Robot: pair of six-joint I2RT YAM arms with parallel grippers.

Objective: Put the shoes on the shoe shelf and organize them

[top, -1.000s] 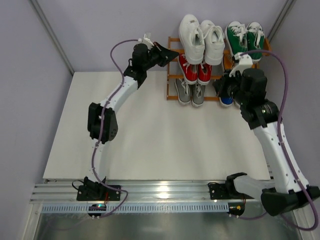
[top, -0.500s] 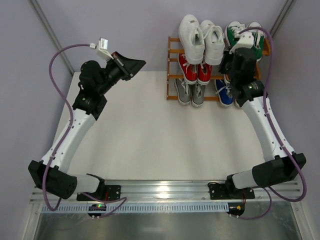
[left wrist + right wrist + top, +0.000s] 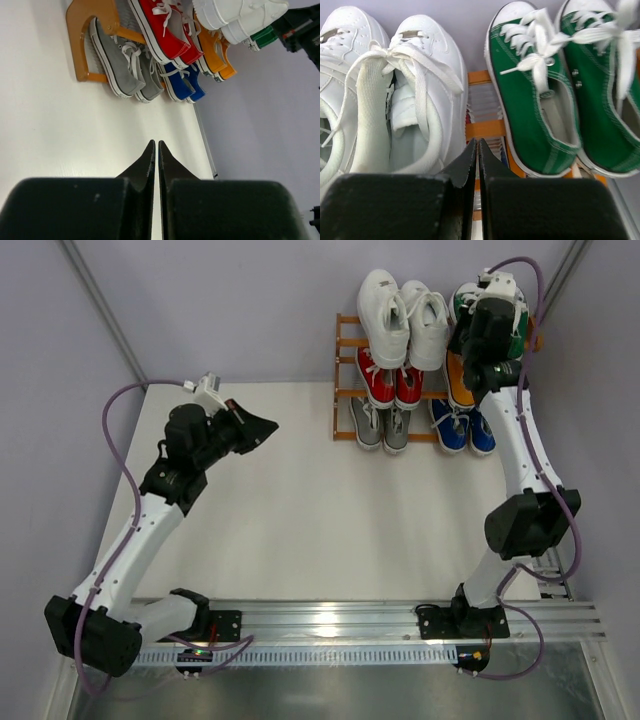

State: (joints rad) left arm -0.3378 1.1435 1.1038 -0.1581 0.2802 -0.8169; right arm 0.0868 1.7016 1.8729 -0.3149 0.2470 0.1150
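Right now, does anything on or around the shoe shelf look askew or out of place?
Nothing stands out. All six pairs sit on the shoe shelf: white sneakers and green sneakers on top, red sneakers and orange sneakers in the middle, grey sneakers and blue sneakers at the bottom. None looks tipped or fallen.

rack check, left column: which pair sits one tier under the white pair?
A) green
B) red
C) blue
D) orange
B: the red pair sits right under the white pair and above the grey pair.
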